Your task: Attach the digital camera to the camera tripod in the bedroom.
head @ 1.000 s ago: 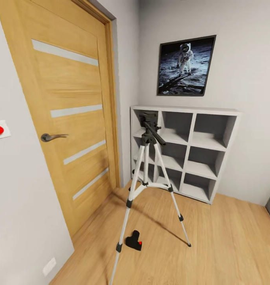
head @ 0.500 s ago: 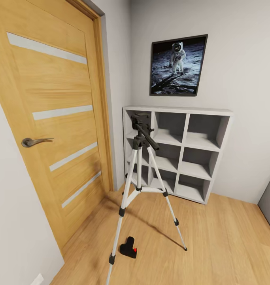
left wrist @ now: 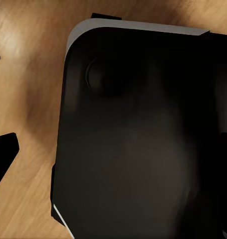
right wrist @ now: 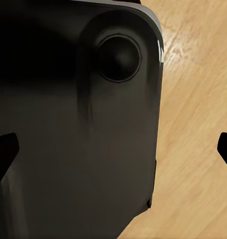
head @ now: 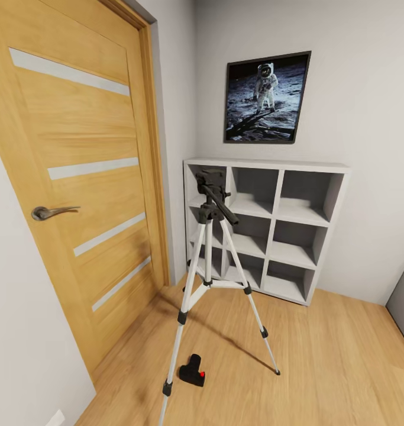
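Nothing moved — silver-legged camera tripod (head: 209,278), black digital camera (head: 192,372).

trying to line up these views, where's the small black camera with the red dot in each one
Head view: the small black digital camera with a red dot lies low and left of centre, on the floor beside the silver-legged camera tripod.
Left wrist view: not in this picture.
Right wrist view: not in this picture.
Shared landmark: the light wood plank floor.
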